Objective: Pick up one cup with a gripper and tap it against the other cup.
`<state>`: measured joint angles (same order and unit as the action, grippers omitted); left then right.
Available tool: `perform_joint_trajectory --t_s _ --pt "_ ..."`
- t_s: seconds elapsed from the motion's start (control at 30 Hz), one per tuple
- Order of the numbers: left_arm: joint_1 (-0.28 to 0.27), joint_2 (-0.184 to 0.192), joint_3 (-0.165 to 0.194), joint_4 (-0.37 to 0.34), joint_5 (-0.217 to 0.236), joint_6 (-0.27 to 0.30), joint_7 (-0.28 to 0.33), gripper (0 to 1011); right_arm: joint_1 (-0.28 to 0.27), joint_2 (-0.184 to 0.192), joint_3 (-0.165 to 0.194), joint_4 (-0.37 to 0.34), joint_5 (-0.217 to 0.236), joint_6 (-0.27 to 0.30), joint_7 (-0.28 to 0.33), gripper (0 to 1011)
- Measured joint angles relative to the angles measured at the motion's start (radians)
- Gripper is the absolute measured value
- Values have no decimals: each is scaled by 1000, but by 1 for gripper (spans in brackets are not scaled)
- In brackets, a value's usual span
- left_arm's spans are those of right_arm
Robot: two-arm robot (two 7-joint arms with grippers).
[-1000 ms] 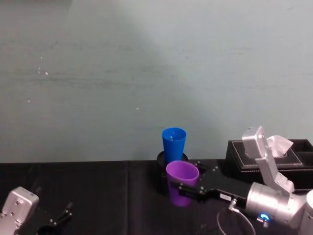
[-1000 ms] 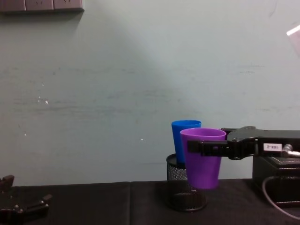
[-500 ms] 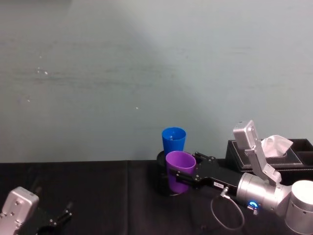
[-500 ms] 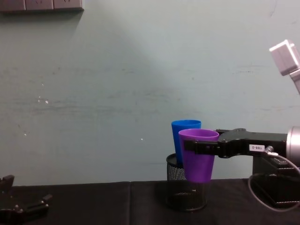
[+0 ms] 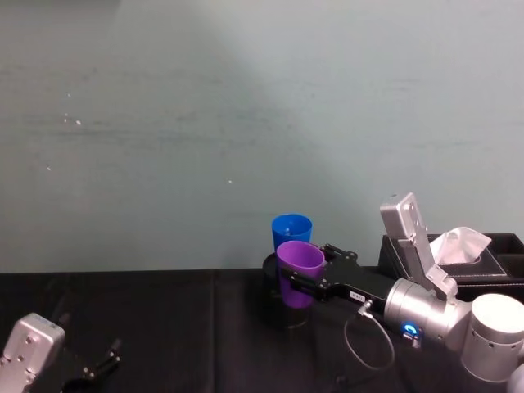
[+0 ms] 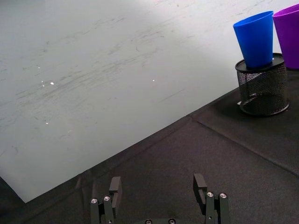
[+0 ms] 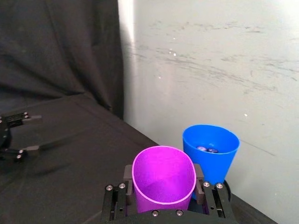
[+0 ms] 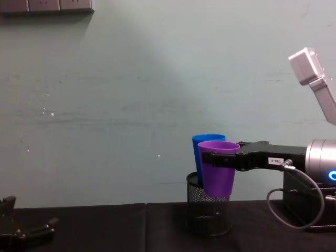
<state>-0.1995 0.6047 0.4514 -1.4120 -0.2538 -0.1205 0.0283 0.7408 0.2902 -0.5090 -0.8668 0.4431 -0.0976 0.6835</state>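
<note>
Left wrist view shows the left gripper (image 6: 157, 185) with its two black fingers spread wide apart and nothing between them, low over a black table (image 6: 154, 154). In the chest view it sits in the lower left corner of the frame, well apart from the cups. A pale grey-green wall (image 8: 105, 105) fills the upper part of that frame.

Just right of centre, at the back edge of the table, stands a black mesh pen holder (image 8: 210, 218). The blue cup (image 5: 291, 229) stands upright on top of it, with its whole height rising above the holder.

Directly in front of the blue cup, and overlapping it in the chest view, is the purple cup (image 8: 218, 176). It is upright, mouth up, and lifted off the table, its base hanging level with the holder's upper part. The two cups' sides are either touching or just beside each other. Which one cannot be told.

The right gripper (image 8: 216, 157) reaches in level from the right edge of the frame, its flat black jaws clamped on either side of the purple cup just below its rim. A small white label (image 8: 273, 161) sits on the gripper body, and farther right the silver arm carries a blue light ring (image 8: 332, 175). A grey cable (image 8: 283, 210) loops beneath it. At the far right, behind the arm, is a black box (image 5: 499, 270) with a white tissue (image 5: 463, 244) poking out of its top.
</note>
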Motion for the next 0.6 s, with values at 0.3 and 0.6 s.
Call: perform_joint_trajectory --t_s 0.3,0.6 --pt "0 0 0 0 0 0 0 1000 32 -34 14 61 -23 -6 -11 732" --pt "0 0 0 0 0 0 0 1000 82 -71 27 151 -46 -28 0 732"
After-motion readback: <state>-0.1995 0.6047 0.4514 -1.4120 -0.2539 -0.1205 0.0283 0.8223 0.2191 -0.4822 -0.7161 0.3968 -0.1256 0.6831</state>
